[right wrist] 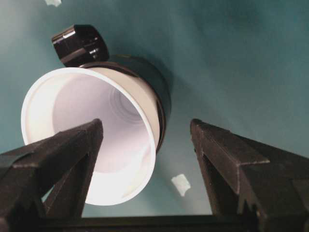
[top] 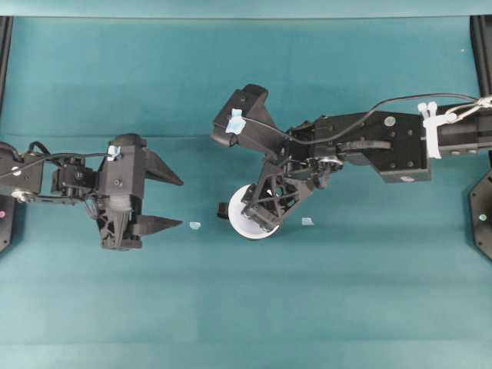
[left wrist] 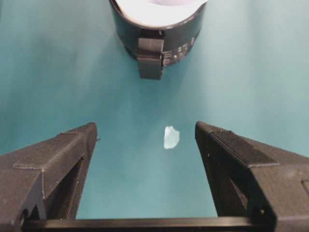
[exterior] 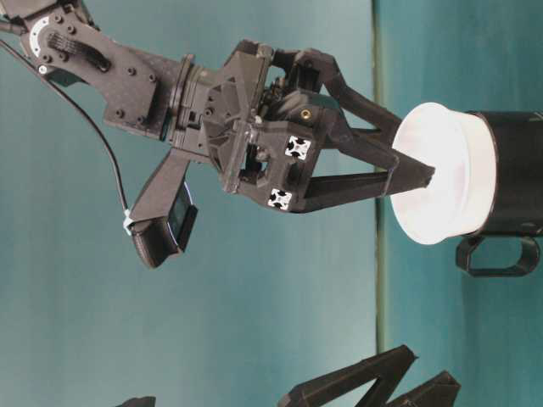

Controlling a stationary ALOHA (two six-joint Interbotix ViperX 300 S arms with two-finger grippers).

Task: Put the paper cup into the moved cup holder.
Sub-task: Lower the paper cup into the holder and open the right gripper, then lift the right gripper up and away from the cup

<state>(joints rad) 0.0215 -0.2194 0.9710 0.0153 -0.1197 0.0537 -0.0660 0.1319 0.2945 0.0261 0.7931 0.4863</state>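
The white paper cup sits inside the glossy black cup holder, its wide rim sticking out above the holder's edge. From the table-level view, the paper cup is nested in the cup holder, whose handle is at the side. My right gripper is open over them. One of its fingers hangs over the cup's mouth and the other is outside, beside the holder. It grips nothing. My left gripper stands open and empty to the left, facing the cup holder from a distance.
Two small pale tape scraps lie on the teal cloth, one left of the holder and one right of it. Black frame parts stand at the left and right table edges.
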